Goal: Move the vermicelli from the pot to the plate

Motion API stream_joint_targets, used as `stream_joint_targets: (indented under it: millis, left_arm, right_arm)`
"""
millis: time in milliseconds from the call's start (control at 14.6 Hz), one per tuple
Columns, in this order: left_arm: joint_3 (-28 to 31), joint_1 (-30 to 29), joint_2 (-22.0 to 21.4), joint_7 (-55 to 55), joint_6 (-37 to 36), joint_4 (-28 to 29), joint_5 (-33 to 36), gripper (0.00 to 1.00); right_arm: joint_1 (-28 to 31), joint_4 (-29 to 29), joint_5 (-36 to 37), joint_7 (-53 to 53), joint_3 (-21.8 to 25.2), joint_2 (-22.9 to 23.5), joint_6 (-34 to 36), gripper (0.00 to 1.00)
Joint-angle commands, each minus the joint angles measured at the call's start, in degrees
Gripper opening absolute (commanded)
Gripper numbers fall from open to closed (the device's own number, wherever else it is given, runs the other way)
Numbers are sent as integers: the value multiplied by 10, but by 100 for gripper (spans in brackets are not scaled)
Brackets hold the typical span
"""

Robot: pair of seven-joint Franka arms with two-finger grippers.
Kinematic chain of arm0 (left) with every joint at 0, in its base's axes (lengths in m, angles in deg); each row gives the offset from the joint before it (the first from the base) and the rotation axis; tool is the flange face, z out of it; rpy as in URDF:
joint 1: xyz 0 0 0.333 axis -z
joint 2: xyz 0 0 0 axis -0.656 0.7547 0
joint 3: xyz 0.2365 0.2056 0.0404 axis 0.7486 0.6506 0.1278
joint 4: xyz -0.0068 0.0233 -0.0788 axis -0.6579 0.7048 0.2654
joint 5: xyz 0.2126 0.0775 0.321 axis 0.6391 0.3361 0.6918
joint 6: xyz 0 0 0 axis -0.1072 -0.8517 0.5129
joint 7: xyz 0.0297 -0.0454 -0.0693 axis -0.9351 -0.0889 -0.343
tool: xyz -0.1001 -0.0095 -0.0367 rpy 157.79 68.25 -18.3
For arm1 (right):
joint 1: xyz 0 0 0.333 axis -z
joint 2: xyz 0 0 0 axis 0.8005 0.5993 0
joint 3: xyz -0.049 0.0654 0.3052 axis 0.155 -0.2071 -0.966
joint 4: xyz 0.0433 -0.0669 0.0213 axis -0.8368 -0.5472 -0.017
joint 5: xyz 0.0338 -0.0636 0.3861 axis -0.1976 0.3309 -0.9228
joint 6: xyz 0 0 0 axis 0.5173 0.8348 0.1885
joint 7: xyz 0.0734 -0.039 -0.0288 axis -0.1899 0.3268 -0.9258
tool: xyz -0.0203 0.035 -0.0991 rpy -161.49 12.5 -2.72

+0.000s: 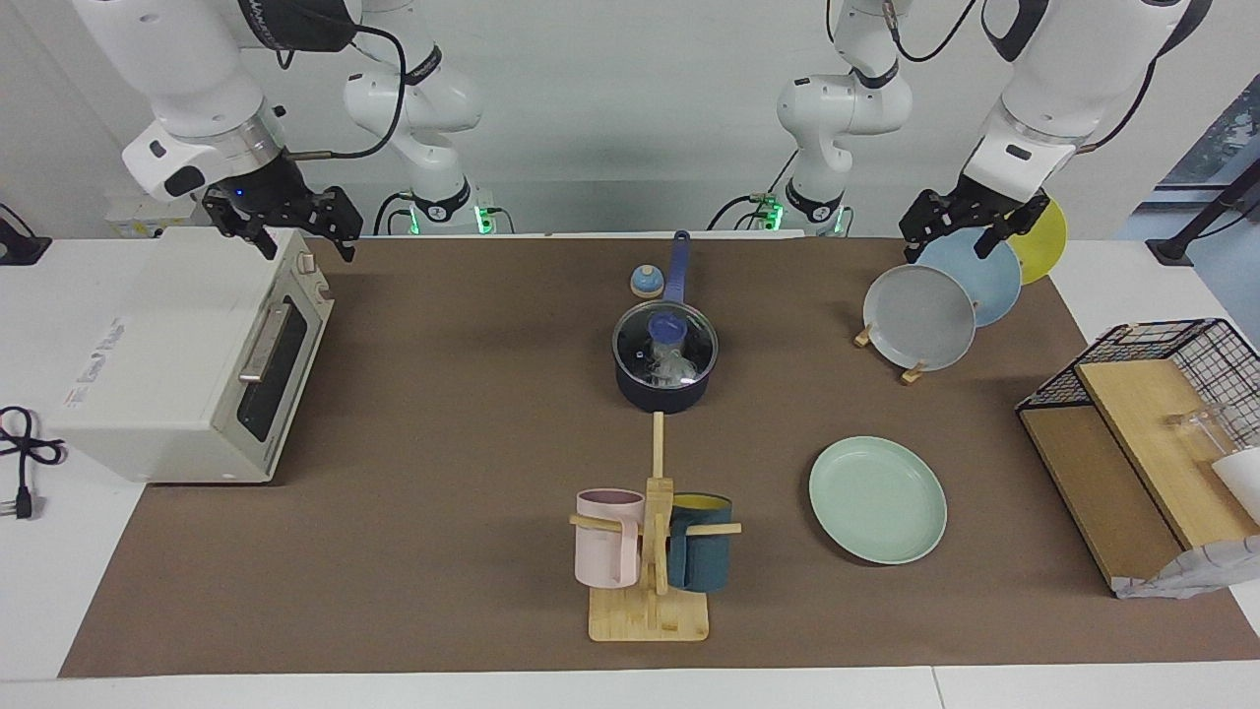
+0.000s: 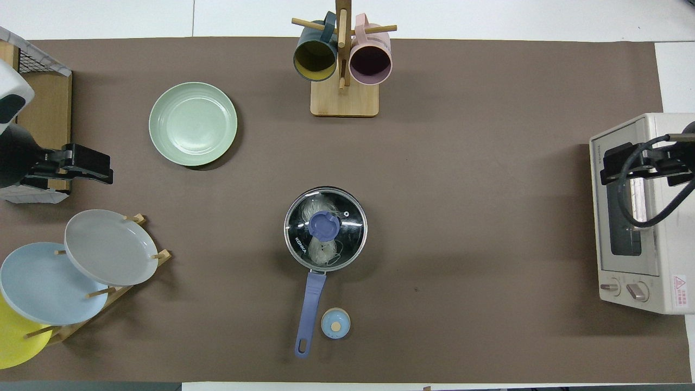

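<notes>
Sitting mid-frame w/ glass lid on, small dark navy saucepan [image 1: 664,379] points its long blue handle robot-ward; left end effector [image 1: 970,228], upper right, and right end effector [image 1: 285,225], upper left, roughly equidistant; finger state: both open.

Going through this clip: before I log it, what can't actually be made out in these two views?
- The vermicelli: both views show it only through the glass lid, whose knob and glare cover part; the amount is unclear.
- The yellow plate: cut by the overhead view's edge, overlapped by the light blue plate in the facing view.
</notes>
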Motion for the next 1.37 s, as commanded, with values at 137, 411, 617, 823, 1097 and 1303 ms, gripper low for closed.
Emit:
stream_joint_targets:
  millis: [137, 411, 617, 823, 1097, 1303]
  left_arm:
    - [0, -4, -17, -2, 0, 17, -7, 100]
    - [0, -4, -16, -2, 0, 17, -7, 100]
    - [0, -4, -16, -2, 0, 17, -7, 100]
    - [0, -4, -17, -3, 0, 17, -7, 100]
    - [0, -4, -16, -2, 0, 17, -7, 100]
    - [0, -4, -16, -2, 0, 17, -7, 100]
  right_arm:
    - [6, -7, -26, -23, -27, -7, -14, 100]
    - [-22, -5, -45, 70, -73, -4, -27, 100]
    - [-108, -4, -45, 184, -88, 23, -72, 100]
    - [-193, -3, -41, 294, -89, 66, -130, 100]
    - [-298, 2, -15, 424, -89, 142, -235, 100]
    - [-314, -24, -14, 447, -89, 156, -292, 100]
